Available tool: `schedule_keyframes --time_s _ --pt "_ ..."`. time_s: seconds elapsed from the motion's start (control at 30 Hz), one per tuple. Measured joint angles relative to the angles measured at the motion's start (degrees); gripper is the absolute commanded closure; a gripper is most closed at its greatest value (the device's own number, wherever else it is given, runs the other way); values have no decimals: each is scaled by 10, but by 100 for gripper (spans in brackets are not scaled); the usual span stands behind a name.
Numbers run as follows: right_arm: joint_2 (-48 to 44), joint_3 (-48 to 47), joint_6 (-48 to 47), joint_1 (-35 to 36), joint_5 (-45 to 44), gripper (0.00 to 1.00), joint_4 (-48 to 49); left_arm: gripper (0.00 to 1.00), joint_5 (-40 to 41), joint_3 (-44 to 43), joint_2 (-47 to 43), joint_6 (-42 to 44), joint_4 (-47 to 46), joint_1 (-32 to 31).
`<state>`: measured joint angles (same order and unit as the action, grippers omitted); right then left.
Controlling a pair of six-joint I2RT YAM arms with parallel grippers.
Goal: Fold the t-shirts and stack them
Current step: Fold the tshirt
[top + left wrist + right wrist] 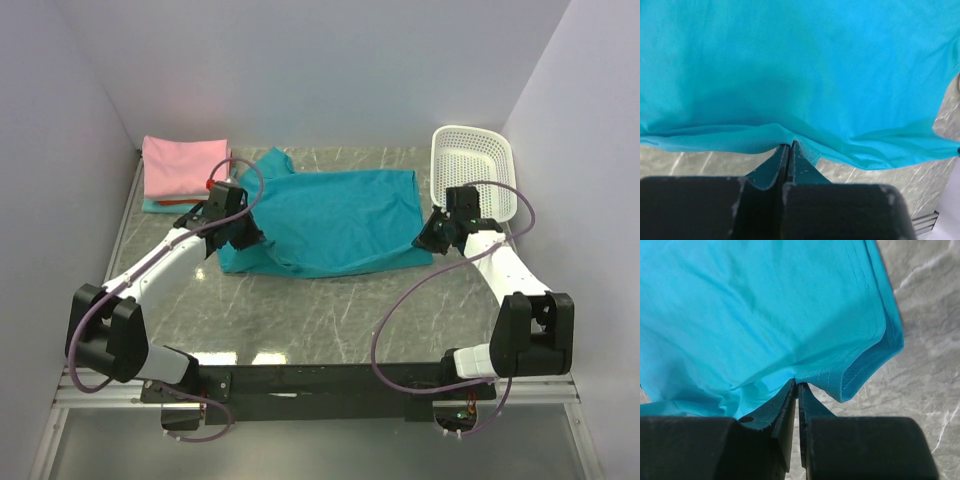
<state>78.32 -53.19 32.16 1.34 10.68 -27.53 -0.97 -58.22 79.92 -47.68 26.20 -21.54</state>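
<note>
Across the middle of the top view lies the teal-blue t-shirt [335, 220], spread on the marble table [330, 320] with one sleeve pointing toward the upper left. Its lower edge is pinched at both ends. The left gripper [243, 238] has its fingers [771, 172] pressed together on a small fold of the edge at the shirt's lower left corner. The right gripper [428, 238] has its fingers [784, 410] clamped on the stitched hem at the lower right corner, where the cloth doubles over. In each wrist view the shirt fans upward from the fingertips and fills most of the frame.

At the upper left of the top view a folded pink t-shirt [180, 165] lies on an aqua t-shirt [150, 204], with a sliver of red cloth [180, 203] at its lower edge. A white lattice basket [472, 168] stands at the upper right, just above the right gripper.
</note>
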Motion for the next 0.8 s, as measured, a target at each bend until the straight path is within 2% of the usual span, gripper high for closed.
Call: schedule_keyframes --time_s 0.5,0.8 --pt "89 -87 -37 0 -9 86 -18 99 -9 -113 110 57 -12 35" --pt "163 -156 -66 0 -31 86 -23 99 -18 -186 213 83 -14 65"
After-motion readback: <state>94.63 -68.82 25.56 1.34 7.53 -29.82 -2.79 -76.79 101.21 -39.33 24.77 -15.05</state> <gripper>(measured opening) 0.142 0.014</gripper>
